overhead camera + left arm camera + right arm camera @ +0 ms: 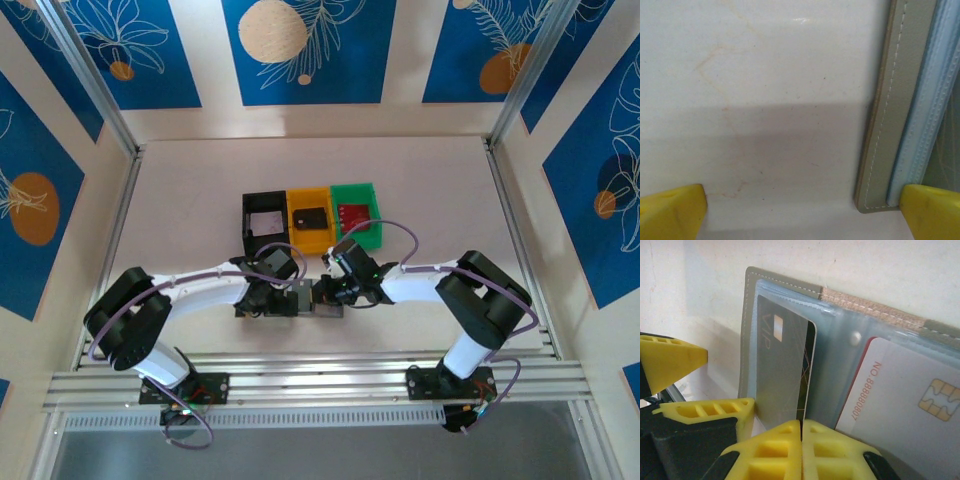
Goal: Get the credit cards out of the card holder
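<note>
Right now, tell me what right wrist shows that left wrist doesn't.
Right wrist, not left: a grey VIP card and a white chip card at the holder's clear sleeves, the right gripper shut at the grey card's corner. Both: the holder's blue lining, a shadow on the table, the holder's grey stitched edge, pale table.

Three bins [309, 193], one card holder [748, 340], two arms [200, 285]
</note>
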Robot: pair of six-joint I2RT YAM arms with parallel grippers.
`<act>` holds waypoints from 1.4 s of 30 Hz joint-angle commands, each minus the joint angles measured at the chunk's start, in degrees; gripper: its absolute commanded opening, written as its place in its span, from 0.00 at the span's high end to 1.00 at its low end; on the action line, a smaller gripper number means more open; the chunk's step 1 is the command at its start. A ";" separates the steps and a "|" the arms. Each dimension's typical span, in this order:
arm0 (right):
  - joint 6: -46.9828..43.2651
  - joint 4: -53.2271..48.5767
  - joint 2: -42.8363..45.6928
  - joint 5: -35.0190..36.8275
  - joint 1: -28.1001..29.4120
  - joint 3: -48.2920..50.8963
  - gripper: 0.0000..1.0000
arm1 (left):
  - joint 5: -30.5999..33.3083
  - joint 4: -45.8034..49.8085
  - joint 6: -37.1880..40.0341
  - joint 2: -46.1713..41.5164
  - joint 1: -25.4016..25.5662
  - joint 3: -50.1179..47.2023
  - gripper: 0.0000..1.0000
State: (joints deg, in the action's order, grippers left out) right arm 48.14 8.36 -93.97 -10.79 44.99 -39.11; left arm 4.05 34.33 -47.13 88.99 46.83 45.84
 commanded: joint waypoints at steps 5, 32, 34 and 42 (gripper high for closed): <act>-0.75 -0.59 1.25 -0.39 -0.16 0.61 0.99 | -4.49 -4.87 -2.00 4.65 -0.05 -3.75 0.00; -3.50 -2.51 10.66 -1.07 -2.63 5.67 1.00 | -3.97 -2.55 -1.38 4.48 -0.03 -1.48 0.00; -3.71 -2.66 11.47 -1.18 -2.96 6.23 1.00 | -3.83 -2.25 -1.25 4.52 -0.02 -1.16 0.00; -4.78 -3.98 15.49 -1.52 -3.85 8.44 1.00 | -3.13 -0.78 -0.63 4.50 -0.03 0.03 0.00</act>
State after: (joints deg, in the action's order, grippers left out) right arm 44.99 6.15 -80.71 -11.00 41.54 -31.75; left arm 3.97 36.03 -47.07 89.49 46.83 47.48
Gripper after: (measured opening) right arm 0.052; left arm 0.996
